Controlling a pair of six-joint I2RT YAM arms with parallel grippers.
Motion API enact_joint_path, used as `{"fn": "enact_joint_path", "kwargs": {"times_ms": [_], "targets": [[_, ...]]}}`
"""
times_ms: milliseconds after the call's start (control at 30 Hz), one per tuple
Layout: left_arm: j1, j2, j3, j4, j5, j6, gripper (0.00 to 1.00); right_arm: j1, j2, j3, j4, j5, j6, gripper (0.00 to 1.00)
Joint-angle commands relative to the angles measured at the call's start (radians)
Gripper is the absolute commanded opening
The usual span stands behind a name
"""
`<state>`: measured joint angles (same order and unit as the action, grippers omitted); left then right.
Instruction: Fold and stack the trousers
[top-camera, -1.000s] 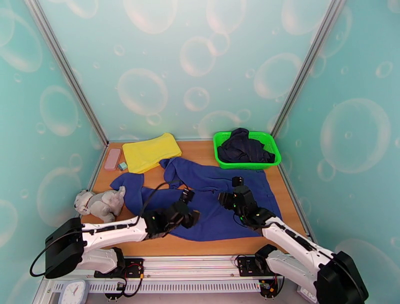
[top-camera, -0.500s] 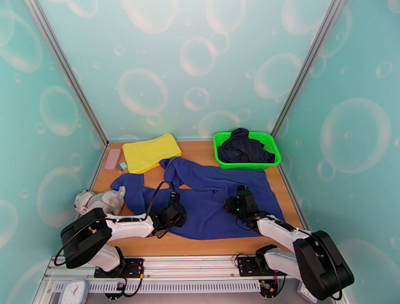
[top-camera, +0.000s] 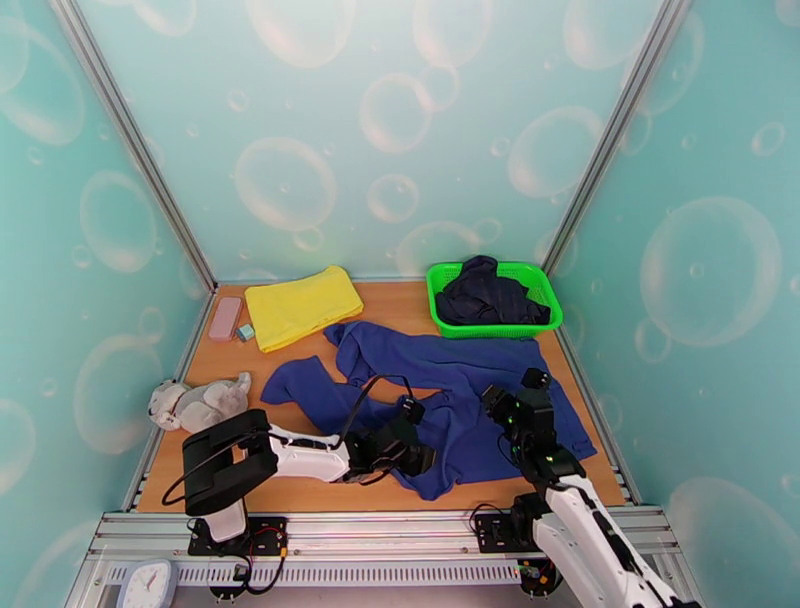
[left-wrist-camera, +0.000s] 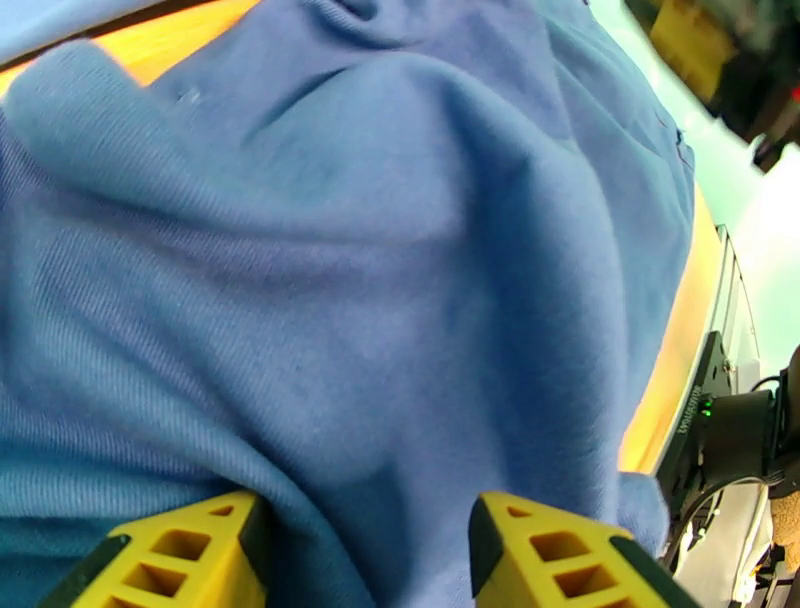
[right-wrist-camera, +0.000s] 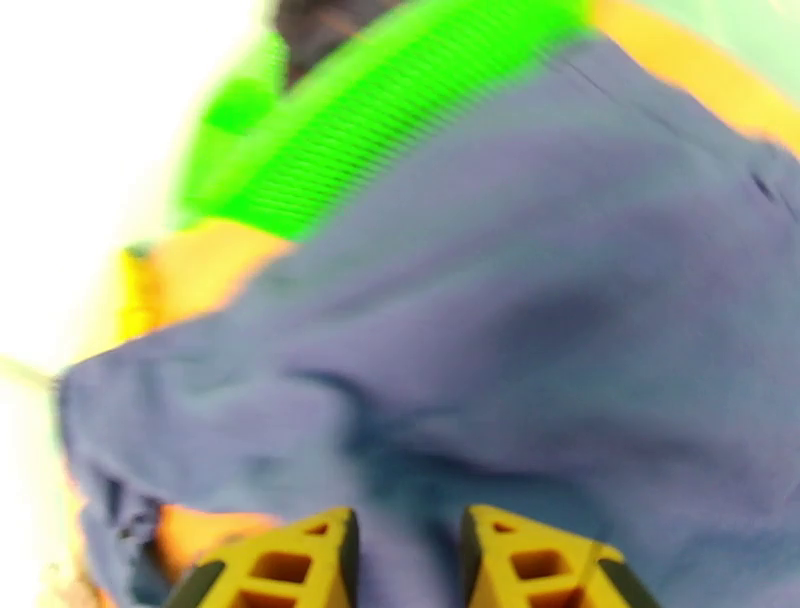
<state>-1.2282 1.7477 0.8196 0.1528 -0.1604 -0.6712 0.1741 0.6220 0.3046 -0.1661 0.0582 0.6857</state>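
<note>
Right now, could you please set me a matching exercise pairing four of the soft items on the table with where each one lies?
Things:
1. royal-blue trousers
2. dark navy garment
3. yellow cloth
4. grey plush toy

Places:
A. inside the green basket
B. by the left edge of the table, toward the near side
C. spread across the middle
D. lying flat at the far left

Pairs: 1-C; 2-A; 3-D; 4-B
</note>
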Motion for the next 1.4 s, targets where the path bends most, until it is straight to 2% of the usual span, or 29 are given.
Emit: {"fn": "enact_joint_path", "kwargs": {"times_ms": [0, 100, 200, 333, 400, 467, 567, 633, 700, 867, 1367], "targets": [[-0.01, -0.163, -0.006, -0.132, -0.296, 0.0, 0.58, 0.101, 0.062, 0.085, -0.036, -0.027, -0.072, 0.36], [0.033, -0.271, 0.006, -0.296, -0.52, -0.027, 0.57, 0.265, 0.224, 0.176, -0.043, 0.005, -0.131, 0.37], [0.209, -0.3, 0.036, -0.436, -0.539, -0.043, 0.51, 0.389, 0.397, 0.267, -0.019, 0.045, -0.173, 0.38], [0.459, -0.272, 0.036, -0.443, -0.472, 0.02, 0.44, 0.464, 0.546, 0.358, 0.034, 0.036, -0.212, 0.38], [0.551, -0.251, 0.036, -0.417, -0.422, 0.05, 0.43, 0.491, 0.589, 0.366, 0.086, 0.031, -0.252, 0.38], [0.619, -0.232, 0.065, -0.382, -0.376, 0.07, 0.43, 0.512, 0.608, 0.342, 0.153, 0.029, -0.298, 0.39], [0.713, -0.163, 0.107, -0.346, -0.29, 0.11, 0.43, 0.523, 0.608, 0.226, 0.346, -0.012, -0.39, 0.4], [0.767, -0.087, 0.17, -0.354, -0.224, 0.14, 0.44, 0.524, 0.6, 0.203, 0.35, -0.026, -0.402, 0.42], [0.791, -0.01, 0.231, -0.375, -0.215, 0.156, 0.45, 0.527, 0.59, 0.17, 0.424, -0.018, -0.401, 0.43], [0.803, 0.134, 0.355, -0.432, -0.231, 0.174, 0.46, 0.528, 0.549, 0.144, 0.443, 0.016, -0.409, 0.43], [0.813, 0.255, 0.4, -0.476, -0.258, 0.153, 0.48, 0.528, 0.601, 0.165, 0.429, -0.009, -0.394, 0.44]]}}
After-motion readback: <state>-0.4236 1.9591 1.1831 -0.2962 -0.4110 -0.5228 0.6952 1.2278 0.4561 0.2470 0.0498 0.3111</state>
